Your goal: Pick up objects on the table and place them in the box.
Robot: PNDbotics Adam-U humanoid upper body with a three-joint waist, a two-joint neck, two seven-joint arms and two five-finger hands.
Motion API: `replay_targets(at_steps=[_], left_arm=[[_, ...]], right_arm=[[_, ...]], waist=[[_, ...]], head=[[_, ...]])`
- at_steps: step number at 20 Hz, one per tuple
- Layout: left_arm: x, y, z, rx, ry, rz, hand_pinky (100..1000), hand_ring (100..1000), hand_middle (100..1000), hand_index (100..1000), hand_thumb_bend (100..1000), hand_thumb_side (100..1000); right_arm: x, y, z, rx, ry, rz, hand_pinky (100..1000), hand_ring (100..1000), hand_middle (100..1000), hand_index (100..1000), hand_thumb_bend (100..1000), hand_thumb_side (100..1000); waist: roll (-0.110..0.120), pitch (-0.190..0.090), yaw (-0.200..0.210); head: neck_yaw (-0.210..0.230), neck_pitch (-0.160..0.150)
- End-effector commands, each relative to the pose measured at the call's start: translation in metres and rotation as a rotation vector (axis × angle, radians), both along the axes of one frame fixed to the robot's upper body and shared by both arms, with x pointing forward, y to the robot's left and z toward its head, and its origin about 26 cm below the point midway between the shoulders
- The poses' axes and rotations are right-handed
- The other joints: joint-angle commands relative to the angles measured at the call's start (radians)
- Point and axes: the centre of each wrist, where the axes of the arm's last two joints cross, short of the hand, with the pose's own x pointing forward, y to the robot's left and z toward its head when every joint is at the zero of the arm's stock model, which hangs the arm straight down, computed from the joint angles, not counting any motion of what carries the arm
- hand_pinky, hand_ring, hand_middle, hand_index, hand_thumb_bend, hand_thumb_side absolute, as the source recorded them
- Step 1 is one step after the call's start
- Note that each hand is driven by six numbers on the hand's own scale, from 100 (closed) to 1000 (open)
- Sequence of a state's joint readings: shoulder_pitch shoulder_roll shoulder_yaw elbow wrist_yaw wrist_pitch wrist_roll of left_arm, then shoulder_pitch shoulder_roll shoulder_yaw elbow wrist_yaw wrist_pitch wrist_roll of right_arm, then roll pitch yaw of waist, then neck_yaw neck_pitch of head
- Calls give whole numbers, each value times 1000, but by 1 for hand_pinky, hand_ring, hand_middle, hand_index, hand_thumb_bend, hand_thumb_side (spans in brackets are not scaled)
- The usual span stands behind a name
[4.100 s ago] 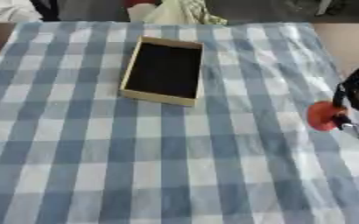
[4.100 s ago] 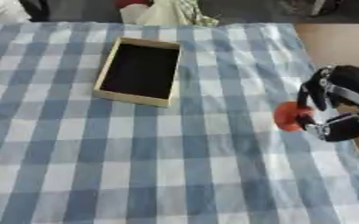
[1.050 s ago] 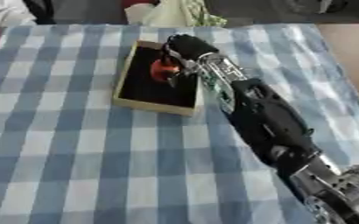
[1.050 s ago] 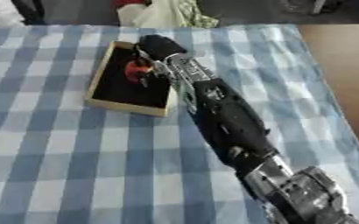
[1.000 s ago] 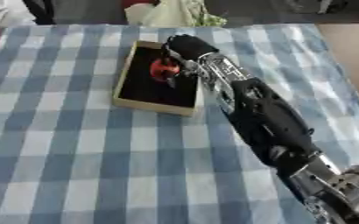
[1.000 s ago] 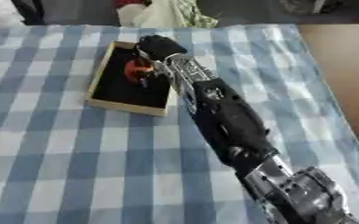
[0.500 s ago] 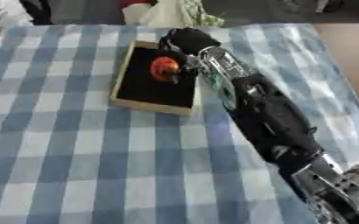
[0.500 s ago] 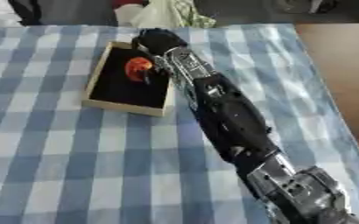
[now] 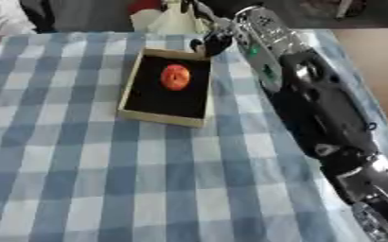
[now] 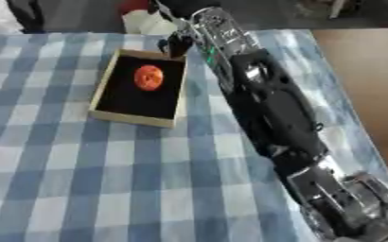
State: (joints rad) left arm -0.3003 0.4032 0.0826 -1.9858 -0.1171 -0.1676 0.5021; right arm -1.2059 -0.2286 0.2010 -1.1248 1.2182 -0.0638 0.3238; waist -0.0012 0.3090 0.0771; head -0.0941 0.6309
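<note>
Orange-red round object [image 9: 175, 77], apparently an apple, lies inside shallow open box [image 9: 134, 92], toward its far end.

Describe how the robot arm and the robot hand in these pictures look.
The right arm is bulky, mostly black, with silver-grey shells near the wrist and the shoulder end. Small green lights or marks show on the forearm. The right robot hand is dark, its shape hard to make out.
</note>
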Motion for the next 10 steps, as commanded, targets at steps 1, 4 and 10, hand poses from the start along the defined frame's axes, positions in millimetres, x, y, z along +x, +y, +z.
replay_targets(at_steps=[1,4,10], left_arm=[[-3,4,8,28,-26,13,738,751,702,818,538,660],[-3,5,8,29,-28,20,738,751,702,818,537,659],[-4,7,8,29,-35,34,739,752,703,818,538,659]], right_arm=[[-20,-15,34,21,-89,33,640,661,532,758,324,100],[-43,-33,52,47,-156,64,632,650,523,747,252,100],[-94,-71,75,118,-286,112,650,650,523,735,188,100]], waist=[[4,-26,-2],[4,-26,-8],[6,-28,-16]], head=[[8,7],[15,9],[31,11]])
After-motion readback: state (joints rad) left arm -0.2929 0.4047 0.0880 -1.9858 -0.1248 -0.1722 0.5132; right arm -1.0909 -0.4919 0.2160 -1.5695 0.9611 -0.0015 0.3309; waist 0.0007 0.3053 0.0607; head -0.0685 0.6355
